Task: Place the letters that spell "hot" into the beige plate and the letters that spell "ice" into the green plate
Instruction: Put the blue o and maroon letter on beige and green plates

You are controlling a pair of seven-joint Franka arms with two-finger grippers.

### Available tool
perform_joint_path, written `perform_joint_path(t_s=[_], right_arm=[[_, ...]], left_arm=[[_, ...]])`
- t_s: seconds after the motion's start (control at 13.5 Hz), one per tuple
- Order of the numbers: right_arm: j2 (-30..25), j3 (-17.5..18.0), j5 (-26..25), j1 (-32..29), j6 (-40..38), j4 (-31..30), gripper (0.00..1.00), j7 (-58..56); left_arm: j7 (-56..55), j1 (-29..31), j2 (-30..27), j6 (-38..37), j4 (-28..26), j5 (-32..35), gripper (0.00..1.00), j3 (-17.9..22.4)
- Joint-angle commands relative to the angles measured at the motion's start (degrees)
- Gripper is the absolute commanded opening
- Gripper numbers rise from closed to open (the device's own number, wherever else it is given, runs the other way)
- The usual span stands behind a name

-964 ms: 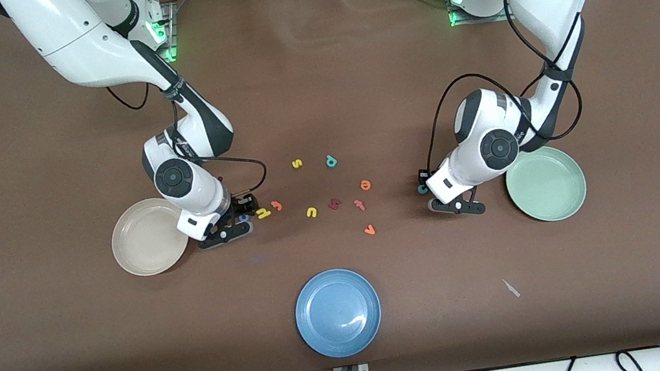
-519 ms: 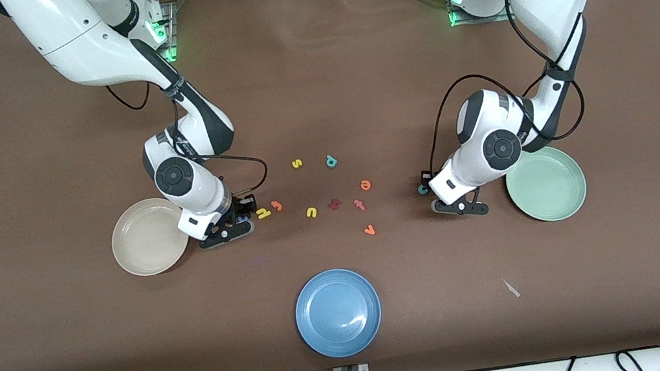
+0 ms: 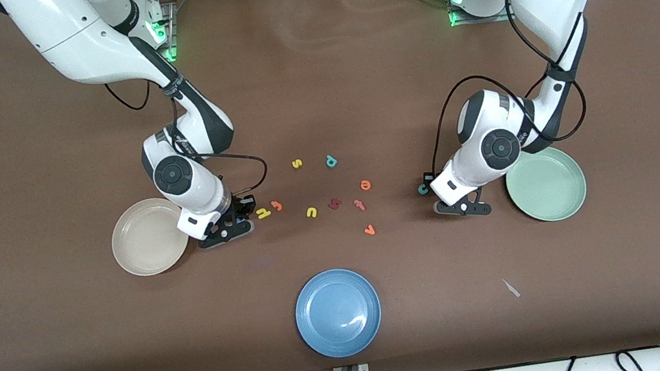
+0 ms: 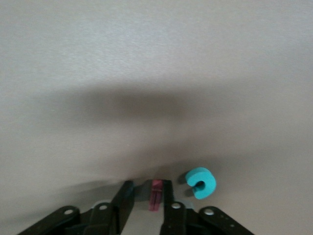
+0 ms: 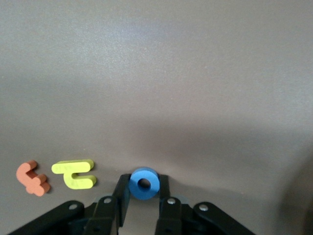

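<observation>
**Both grippers close on their first letters**

Since a second ago the left gripper (image 4: 149, 200) has shifted slightly toward the green plate (image 3: 546, 184), and both pairs of jaws have narrowed. Its jaws are now closing around the dark red "i" (image 4: 156, 195), which stands on edge between the fingers; the teal "c" (image 4: 200, 182) lies on the table just beside one fingertip. Beside the beige plate (image 3: 146, 237), the right gripper (image 5: 144, 193) has its jaws clamped on the blue "o" (image 5: 144, 184). The yellow "h" (image 5: 74, 174) lies just outside those jaws, with the orange "t" (image 5: 32, 177) next to it. Farther from both grippers, the orange "e" (image 3: 365, 185) rests mid-table among the spare letters, and the blue plate (image 3: 338, 312) sits nearest the front camera.
</observation>
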Motion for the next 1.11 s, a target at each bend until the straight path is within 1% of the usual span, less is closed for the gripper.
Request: perform_joint_path(t_s=[0.0,0.07,0.22,0.37,0.45,0.59,0.67,0.74,0.82,0.89,0.96,1.04], right_arm=[[-5.36,0.19,-0.67,-2.77,-6.36,-0.94,0.24,-4.27],[-7.29,0.19,-0.67,-4.26,-9.52,-0.94,0.24,-7.42],[-10.02,0.19,-0.67,-8.04,-14.28,-1.02,0.24,-14.71],[-11.09,0.02,-0.67,-10.86,-15.09,-1.2,0.25,-22.01],[-11.18,-1.46,-0.75,-11.48,-15.09,-1.63,0.26,-25.17],[-11.44,-4.01,-0.67,-11.57,-14.65,-3.47,0.36,-28.18],[-11.35,-4.29,-0.75,-11.57,-14.39,-3.66,0.47,-28.28],[-11.35,-4.29,-0.75,-11.48,-14.3,-4.01,0.67,-28.28],[-11.35,-4.29,-0.75,-11.48,-13.86,-4.01,0.92,-28.28],[-11.27,-4.29,-1.71,-11.48,-13.51,-4.01,0.99,-28.37],[-11.26,-4.03,-2.33,-11.48,-13.51,-3.84,0.99,-28.11],[-11.26,-2.98,-2.34,-11.22,-13.59,-3.58,0.99,-27.67]], left_arm=[[-6.42,-1.69,0.19,0.57,0.12,4.95,0.17,0.92],[-7.31,-1.87,0.19,0.57,0.2,5.57,0.13,0.83],[-7.32,-1.7,0.19,0.48,0.29,5.66,0.0,0.83],[-7.06,-1.0,-0.5,0.13,0.64,5.66,0.0,0.83],[-6.62,-0.47,-2.34,-0.31,0.82,5.66,0.0,0.83],[-4.18,3.03,-6.99,-1.53,0.82,5.75,0.0,0.48],[-2.16,4.53,-9.19,-4.85,0.99,5.67,0.0,0.39],[0.74,6.89,-11.39,-9.06,1.26,5.4,0.0,0.3],[4.42,9.35,-12.71,-12.58,1.95,4.97,0.0,0.21],[7.85,11.64,-13.68,-16.01,2.31,4.96,0.0,0.21],[10.93,14.1,-14.39,-18.04,2.4,4.96,0.0,0.3],[14.79,16.73,-14.83,-20.41,2.31,4.96,0.0,0.3]])
